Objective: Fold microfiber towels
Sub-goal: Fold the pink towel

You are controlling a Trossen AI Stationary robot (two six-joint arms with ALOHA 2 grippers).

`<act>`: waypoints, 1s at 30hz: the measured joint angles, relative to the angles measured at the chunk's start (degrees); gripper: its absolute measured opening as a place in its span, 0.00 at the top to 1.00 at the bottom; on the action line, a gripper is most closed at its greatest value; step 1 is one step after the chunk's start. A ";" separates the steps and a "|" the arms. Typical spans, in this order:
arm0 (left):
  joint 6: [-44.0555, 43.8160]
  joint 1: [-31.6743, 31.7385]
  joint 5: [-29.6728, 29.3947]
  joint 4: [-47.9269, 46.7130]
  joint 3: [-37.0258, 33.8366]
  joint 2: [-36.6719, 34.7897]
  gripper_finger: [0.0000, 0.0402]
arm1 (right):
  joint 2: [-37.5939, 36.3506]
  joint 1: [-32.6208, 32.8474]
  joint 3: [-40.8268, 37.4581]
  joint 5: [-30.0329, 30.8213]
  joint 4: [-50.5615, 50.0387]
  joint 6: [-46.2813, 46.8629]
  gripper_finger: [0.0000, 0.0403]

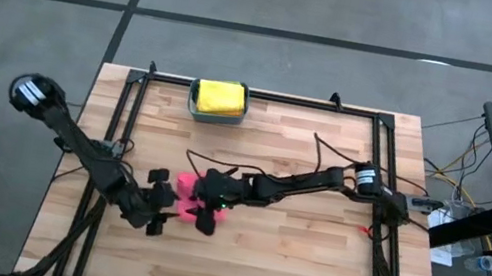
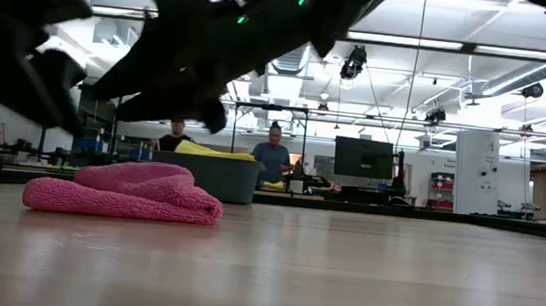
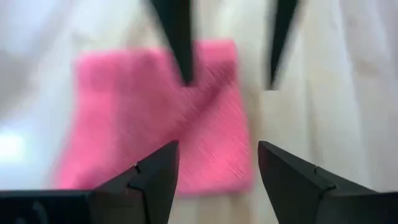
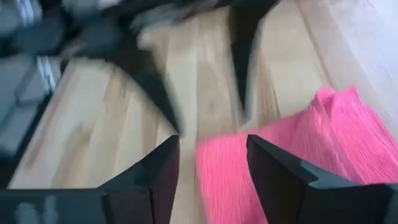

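Pink towel (image 2: 124, 191) folded on wooden table (image 1: 306, 260), both arms' jaws parted, empty.

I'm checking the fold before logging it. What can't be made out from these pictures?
- Pink towel: in the high view both grippers cover most of it; fold edges unseen.
- Yellow towel in the grey bin: anything beneath it is hidden.
- Low view: dark arms block the upper left.
- Wrist views: motion blur smears the towel's surface.
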 joint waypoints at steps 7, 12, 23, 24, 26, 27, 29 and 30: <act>9.25 6.24 -5.24 3.79 -0.13 -0.33 0.53 | -7.23 1.31 -3.66 7.63 -12.37 -6.27 0.63; 18.57 14.08 -2.88 11.19 -0.09 2.22 0.67 | -11.74 3.07 -8.80 12.58 -13.32 -6.78 0.70; 24.05 25.89 12.25 17.21 -0.04 9.33 0.99 | -14.18 3.77 -16.94 14.07 -5.83 -6.57 0.83; 24.29 25.88 13.63 17.29 -0.04 9.81 0.99 | -14.18 3.76 -17.31 14.08 -5.78 -6.57 0.84; 24.40 25.74 16.78 17.29 0.04 10.57 0.99 | -14.18 3.74 -18.03 14.10 -4.92 -6.59 0.85; 24.58 25.73 18.94 17.29 0.07 10.68 0.99 | -14.18 3.72 -18.26 14.10 -4.47 -6.57 0.85; 25.21 25.65 24.04 17.13 0.07 10.23 1.00 | -14.18 3.72 -18.57 14.11 -3.82 -6.59 0.86; 25.89 25.47 26.47 17.01 0.08 9.80 1.00 | -14.18 3.72 -18.65 14.10 -3.71 -6.59 0.86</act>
